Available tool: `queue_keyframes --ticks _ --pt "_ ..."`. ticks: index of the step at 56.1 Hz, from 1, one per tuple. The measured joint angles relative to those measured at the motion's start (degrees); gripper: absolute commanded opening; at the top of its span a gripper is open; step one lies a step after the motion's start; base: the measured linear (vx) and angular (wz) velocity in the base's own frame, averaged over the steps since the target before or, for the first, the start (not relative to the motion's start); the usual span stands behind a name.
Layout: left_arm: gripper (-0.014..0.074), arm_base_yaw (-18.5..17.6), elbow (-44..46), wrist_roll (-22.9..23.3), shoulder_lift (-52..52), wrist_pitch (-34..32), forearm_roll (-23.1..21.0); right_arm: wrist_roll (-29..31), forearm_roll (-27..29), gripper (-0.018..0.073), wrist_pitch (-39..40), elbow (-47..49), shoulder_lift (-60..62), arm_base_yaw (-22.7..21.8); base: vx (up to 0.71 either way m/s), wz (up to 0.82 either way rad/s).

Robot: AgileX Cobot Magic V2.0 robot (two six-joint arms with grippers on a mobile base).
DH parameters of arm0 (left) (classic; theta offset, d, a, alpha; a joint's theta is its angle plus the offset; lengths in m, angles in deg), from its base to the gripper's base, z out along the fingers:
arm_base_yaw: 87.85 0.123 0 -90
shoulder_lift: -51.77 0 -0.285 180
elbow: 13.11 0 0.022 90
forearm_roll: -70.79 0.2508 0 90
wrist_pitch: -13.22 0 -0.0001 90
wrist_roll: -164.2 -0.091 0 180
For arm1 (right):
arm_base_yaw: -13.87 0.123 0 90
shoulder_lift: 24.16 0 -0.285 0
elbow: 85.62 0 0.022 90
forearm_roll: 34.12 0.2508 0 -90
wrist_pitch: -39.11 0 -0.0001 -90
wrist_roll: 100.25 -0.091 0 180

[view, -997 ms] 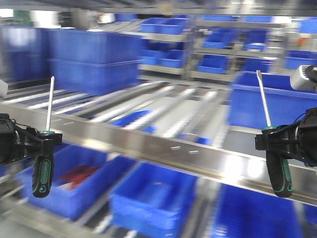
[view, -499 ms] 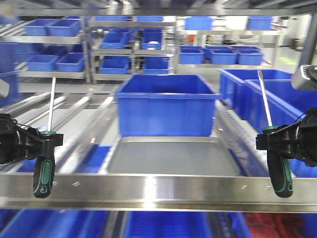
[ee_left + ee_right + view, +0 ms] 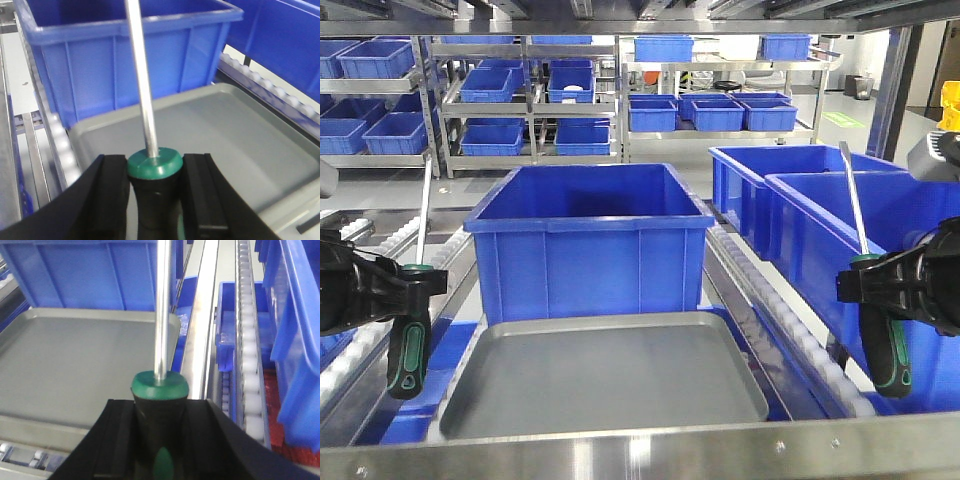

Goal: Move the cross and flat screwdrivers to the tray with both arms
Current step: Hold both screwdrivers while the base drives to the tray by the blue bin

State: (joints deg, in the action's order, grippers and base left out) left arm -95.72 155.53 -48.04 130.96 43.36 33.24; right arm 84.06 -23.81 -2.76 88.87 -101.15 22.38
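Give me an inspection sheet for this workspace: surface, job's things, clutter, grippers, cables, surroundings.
Surface: roller conveyor running behind a steel rail.
Job's things: grey tray lies flat on the line and is bare; left screwdriver and right screwdriver are held upright, shafts pointing up, one to each side of the tray.
Clutter: nothing seen on the tray; a deep blue bin stands just behind it.
Grippers: left gripper is shut on the left screwdriver's handle; right gripper is shut on the right screwdriver's handle.
Cables: a thin black cable runs along the left gripper.
Surroundings: shelving stocked with blue boxes; side bins to the right.
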Motion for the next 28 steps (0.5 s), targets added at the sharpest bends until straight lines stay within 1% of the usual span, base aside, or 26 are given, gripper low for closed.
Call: queue_keyframes --ticks 28 --pt "-0.0001 0.00 0.00 0.00 0.00 0.00 0.00 0.00 0.05 -0.0008 0.00 0.00 0.00 0.00 0.18 0.09"
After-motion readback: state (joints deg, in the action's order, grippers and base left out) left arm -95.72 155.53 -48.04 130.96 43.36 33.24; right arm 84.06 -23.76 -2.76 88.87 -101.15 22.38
